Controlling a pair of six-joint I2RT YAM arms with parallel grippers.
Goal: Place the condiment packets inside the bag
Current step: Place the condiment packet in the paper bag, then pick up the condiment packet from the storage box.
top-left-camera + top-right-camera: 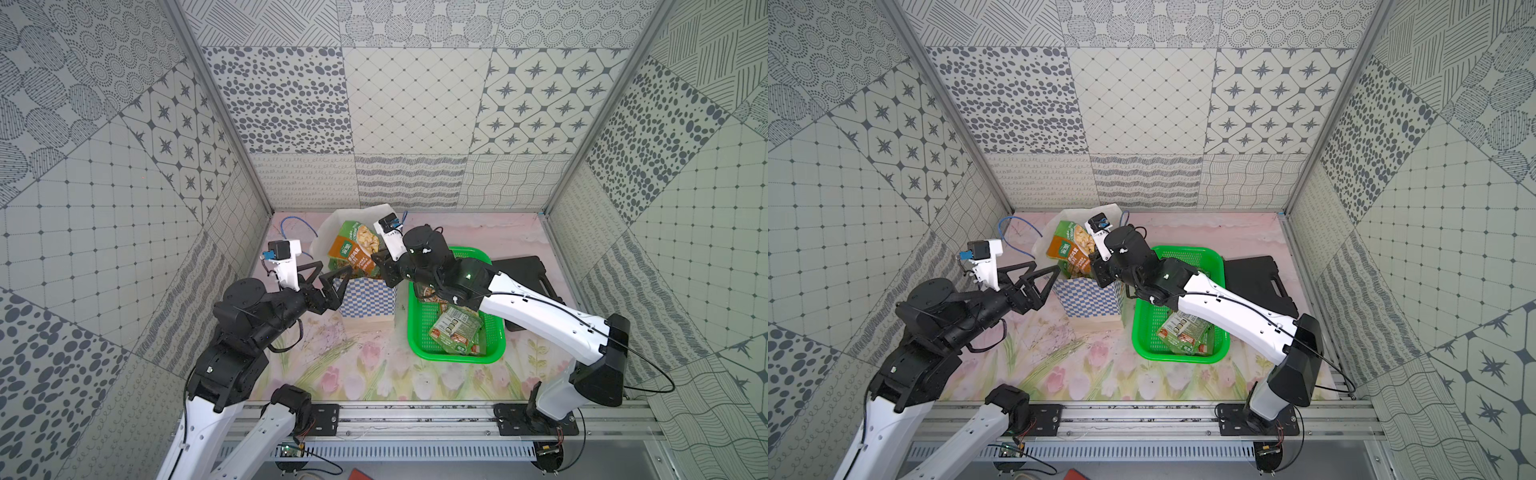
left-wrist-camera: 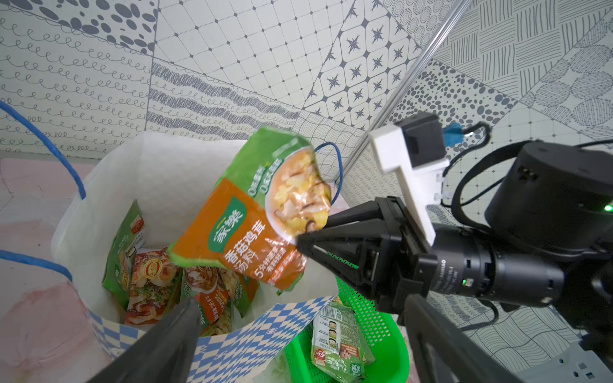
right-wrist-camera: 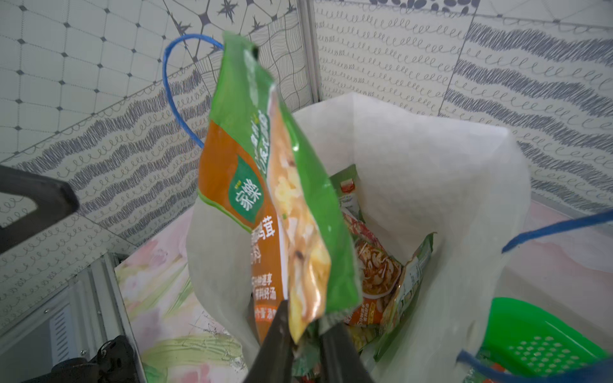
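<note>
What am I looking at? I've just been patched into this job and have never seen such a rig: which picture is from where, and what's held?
Two black-and-white robot arms, each ending in a two-fingered gripper, work over a flower-printed table. Both top views look down on everything; the other two pictures come from a camera on each wrist. On the table stand a white paper bag with a blue-checked band, a green plastic mesh basket holding sachets, and a black case. More sachets lie inside the bag. The right gripper has a glossy green-and-orange sachet between its slightly parted fingers above the bag's mouth; whether it grips, I cannot tell. The left gripper is open beside the bag's rim.
</note>
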